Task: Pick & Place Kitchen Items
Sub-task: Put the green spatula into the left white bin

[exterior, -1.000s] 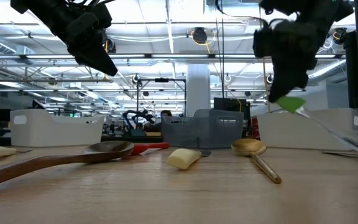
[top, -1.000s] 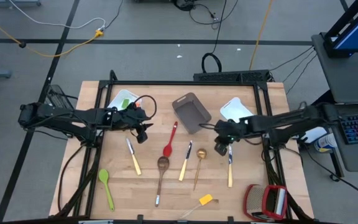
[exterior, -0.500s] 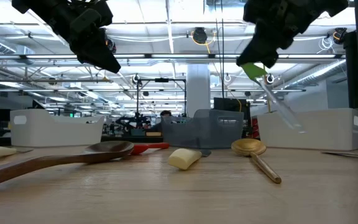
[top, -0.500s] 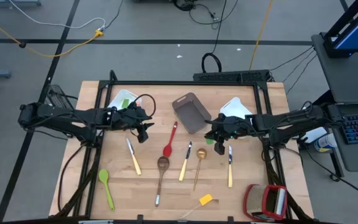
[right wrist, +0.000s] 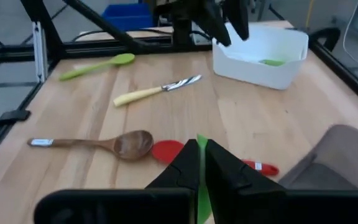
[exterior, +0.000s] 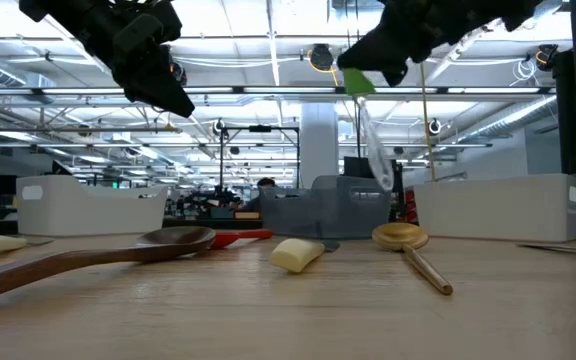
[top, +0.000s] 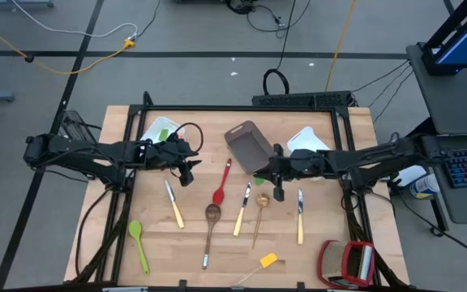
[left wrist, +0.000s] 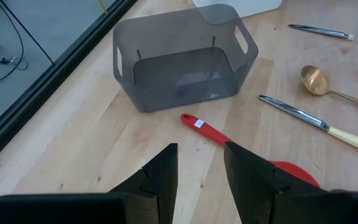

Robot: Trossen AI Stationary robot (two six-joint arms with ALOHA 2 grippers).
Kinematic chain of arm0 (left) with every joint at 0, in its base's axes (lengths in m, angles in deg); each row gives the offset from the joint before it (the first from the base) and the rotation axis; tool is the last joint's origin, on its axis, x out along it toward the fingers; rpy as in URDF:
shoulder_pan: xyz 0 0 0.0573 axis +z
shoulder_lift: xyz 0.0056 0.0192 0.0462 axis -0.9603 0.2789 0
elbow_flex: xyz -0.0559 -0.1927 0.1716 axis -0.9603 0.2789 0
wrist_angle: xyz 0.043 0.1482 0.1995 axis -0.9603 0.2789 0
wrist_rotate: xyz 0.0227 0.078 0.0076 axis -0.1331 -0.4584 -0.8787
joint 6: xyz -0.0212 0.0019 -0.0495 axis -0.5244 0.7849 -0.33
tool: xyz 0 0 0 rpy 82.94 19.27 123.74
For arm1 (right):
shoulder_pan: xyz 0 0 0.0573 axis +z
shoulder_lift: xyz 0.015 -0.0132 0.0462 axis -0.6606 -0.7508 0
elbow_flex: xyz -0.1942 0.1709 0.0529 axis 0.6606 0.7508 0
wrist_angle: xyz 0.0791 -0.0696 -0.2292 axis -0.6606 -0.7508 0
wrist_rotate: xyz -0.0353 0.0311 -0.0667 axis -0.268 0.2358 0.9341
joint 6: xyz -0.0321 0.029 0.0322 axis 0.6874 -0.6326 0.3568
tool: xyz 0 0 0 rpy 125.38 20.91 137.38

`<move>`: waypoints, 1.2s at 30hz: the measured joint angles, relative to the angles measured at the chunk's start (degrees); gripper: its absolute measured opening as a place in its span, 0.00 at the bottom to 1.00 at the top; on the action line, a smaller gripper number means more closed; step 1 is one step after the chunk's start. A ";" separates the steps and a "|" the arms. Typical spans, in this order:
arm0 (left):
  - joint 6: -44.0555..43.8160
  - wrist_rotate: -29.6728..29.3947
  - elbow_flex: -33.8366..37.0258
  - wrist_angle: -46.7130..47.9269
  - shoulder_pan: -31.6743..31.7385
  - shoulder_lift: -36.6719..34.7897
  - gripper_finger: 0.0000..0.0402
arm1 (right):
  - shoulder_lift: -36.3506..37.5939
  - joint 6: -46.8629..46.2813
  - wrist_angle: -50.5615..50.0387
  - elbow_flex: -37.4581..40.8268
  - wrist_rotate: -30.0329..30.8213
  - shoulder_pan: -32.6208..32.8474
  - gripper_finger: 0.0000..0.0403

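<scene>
Swinging leftward across the frame's centre, the right gripper (top: 277,180) now hangs beside the grey bin (top: 246,146), clamped on a green-handled utensil (exterior: 366,120); it is still held high. Left gripper (left wrist: 199,171) waits, parted and empty.

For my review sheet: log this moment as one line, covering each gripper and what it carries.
right gripper: shut on green-handled utensil, lifted beside grey plastic bin | left gripper: open, empty, left of red spoon

Right tool (top: 277,191) clamped; left tool (top: 186,175) parted.
</scene>
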 joint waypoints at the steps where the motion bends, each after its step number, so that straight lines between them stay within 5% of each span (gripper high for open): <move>1: 0.00 0.00 0.00 0.00 0.00 0.00 0.34 | -1.01 0.64 1.00 0.02 -0.04 0.00 0.01; 10: -0.04 0.00 0.00 -0.02 0.00 0.00 0.34 | -7.65 1.78 8.30 0.04 -0.06 -0.15 0.02; 36: -0.04 0.00 0.00 0.00 0.00 0.00 0.34 | -7.72 1.52 10.78 0.08 -0.09 -0.15 0.03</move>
